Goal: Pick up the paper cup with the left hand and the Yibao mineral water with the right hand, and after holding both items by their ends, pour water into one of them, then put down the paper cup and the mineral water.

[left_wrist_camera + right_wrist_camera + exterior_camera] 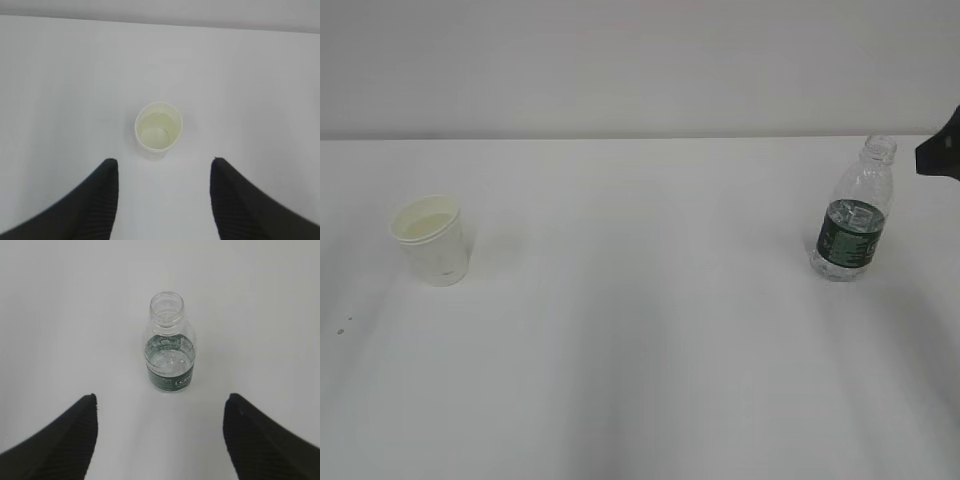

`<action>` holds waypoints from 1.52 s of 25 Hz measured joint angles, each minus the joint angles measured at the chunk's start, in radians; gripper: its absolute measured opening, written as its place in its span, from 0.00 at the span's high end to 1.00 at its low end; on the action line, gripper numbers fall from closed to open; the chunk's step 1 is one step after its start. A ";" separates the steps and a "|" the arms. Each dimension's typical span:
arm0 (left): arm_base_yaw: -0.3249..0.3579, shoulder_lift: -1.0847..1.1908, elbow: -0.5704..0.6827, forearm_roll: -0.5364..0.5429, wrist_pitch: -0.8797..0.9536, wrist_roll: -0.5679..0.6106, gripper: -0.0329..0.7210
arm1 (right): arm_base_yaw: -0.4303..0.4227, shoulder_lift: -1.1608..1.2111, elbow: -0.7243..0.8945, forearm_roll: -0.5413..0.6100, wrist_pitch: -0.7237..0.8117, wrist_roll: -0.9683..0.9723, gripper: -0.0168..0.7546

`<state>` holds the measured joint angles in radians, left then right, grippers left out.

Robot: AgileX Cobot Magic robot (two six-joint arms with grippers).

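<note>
Both claws have matte black fingers [95, 205] with fine ribbed grooves, tapering to blunt tips; the right claw's fingers [265, 440] look alike. A black angular piece [942, 148] shows at the exterior view's right edge.

The paper cup [433, 240] is white outside and pale cream within, standing on a plain white bench [640, 380]. The Yibao mineral water [855, 215] is clear ribbed plastic with a dark green label band bearing small pale print. Both pincers, left [164, 200] and right [160, 440], are black with finely ridged fingers.
</note>
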<state>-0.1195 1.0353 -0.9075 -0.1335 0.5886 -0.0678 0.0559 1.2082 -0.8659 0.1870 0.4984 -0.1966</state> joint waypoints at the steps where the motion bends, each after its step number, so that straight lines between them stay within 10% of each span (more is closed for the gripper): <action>1: 0.000 -0.006 0.000 0.000 0.000 0.001 0.41 | 0.000 -0.004 0.000 -0.004 0.000 0.000 0.21; 38: 0.000 -0.229 0.000 0.000 0.094 0.006 0.43 | 0.000 -0.341 0.000 -0.040 0.225 -0.001 0.21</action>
<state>-0.1195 0.8065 -0.9075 -0.1335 0.6830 -0.0620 0.0559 0.8669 -0.8659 0.1466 0.7239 -0.1978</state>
